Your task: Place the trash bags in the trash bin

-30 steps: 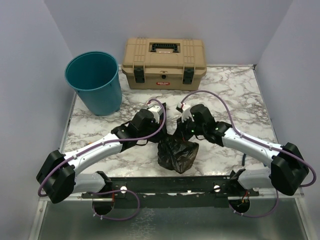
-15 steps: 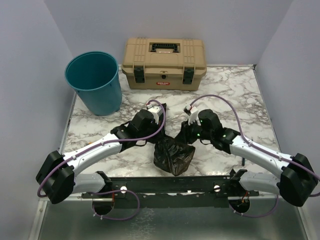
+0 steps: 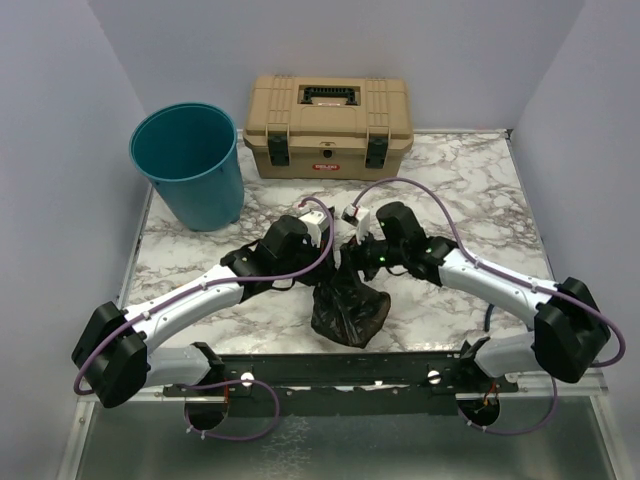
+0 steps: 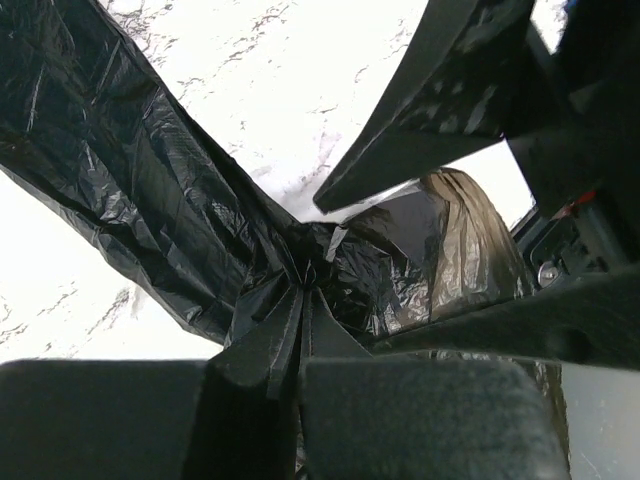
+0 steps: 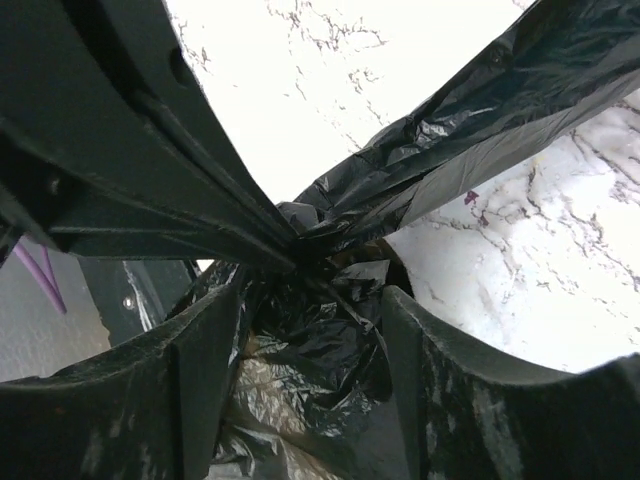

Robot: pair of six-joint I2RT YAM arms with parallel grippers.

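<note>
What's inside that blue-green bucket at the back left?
Only the smooth, bare inner wall of the round teal plastic bucket shows; its floor is hidden behind the near side. The crinkly black plastic bag is out on the marble table.

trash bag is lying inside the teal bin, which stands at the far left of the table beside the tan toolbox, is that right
Not quite. The trash bag is not inside the trash bin; it is outside it, bunched toward the near edge of the marble table. The top external view shows this. The bin does stand at the far left, beside the tan toolbox.
</note>
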